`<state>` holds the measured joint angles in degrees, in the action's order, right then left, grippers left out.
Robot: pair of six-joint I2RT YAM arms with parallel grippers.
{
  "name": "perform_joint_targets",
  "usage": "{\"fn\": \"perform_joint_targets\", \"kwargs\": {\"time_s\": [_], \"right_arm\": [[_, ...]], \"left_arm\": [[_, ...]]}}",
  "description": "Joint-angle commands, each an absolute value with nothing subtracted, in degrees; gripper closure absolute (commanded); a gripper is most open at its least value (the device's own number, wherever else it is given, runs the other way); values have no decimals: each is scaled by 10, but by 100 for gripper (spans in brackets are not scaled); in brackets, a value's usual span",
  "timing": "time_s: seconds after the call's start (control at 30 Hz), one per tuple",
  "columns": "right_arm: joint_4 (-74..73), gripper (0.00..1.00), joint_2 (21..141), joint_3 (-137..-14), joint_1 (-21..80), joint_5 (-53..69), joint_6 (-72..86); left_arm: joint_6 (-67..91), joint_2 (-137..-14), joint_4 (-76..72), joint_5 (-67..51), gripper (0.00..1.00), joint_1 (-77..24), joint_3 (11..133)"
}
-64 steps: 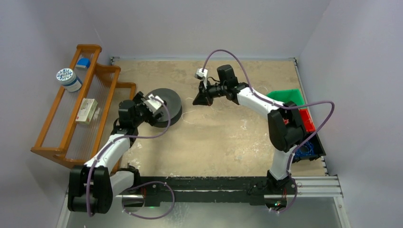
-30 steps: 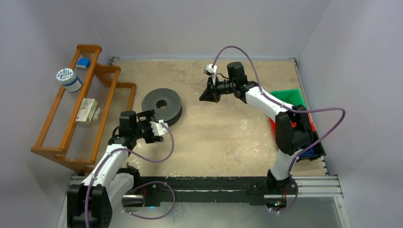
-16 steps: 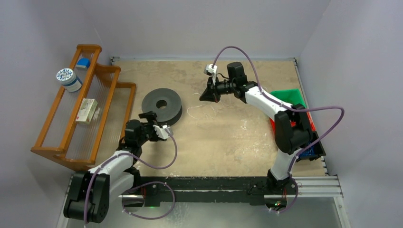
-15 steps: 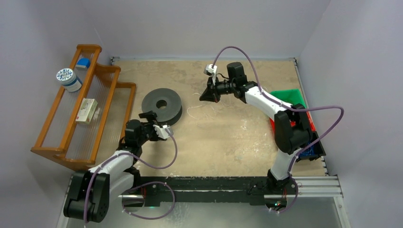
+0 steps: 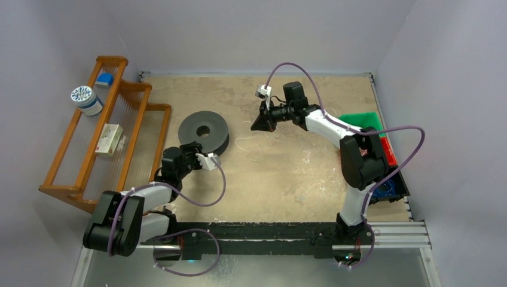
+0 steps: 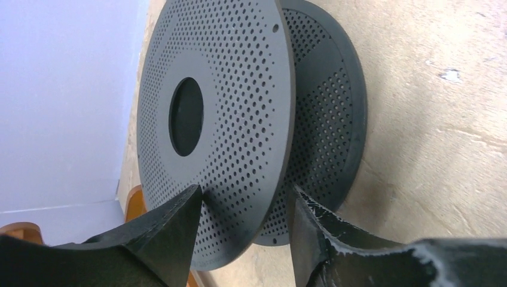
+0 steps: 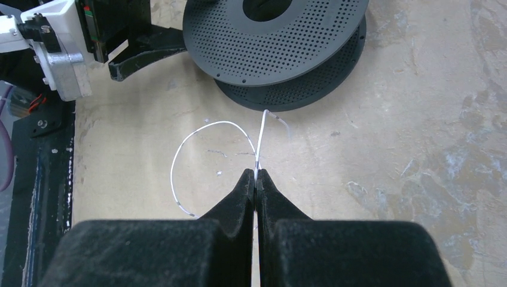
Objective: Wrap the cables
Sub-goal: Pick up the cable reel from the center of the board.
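Fingers [image 7: 239, 200] of the right gripper [image 7: 256, 176] are being pinched on the cable [image 7: 260, 140] mid-frame; the left gripper [image 6: 244, 194] is being closed on the edge of the spool [image 6: 239, 89] on the tan table [image 7: 418, 119].

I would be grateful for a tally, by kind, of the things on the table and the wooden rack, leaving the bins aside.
Grey perforated spool: 1
Whitish cable: 1
Round tub: 1
Small box: 1
Small blue item: 1
Total: 5
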<state>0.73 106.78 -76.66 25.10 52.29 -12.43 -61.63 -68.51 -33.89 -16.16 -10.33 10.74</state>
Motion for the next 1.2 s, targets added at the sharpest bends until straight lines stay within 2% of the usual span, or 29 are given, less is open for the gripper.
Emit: {"fn": "perform_joint_targets", "kwargs": {"time_s": [0.0,0.1,0.2,0.37,0.53,0.77,1.17], "right_arm": [[22,100,1063,-765,250,544,-121],[20,100,1062,-765,249,550,-120],[22,100,1062,-764,250,555,-117],[30,100,1069,-761,250,576,-106],[73,100,1067,-749,250,608,-62],[200,100,1066,-709,249,651,68],[353,100,1056,-660,250,677,201]], "left_arm": [[-582,-706,-388,-163,52,-108,134],[-562,-711,-404,-163,71,-109,137],[-535,-707,-404,-167,80,-109,145],[-497,-691,-400,-178,85,-109,154],[-446,-665,-419,-179,100,-110,144],[-397,-620,-421,-181,100,-116,139],[-451,-593,-468,-93,100,-190,109]]}}
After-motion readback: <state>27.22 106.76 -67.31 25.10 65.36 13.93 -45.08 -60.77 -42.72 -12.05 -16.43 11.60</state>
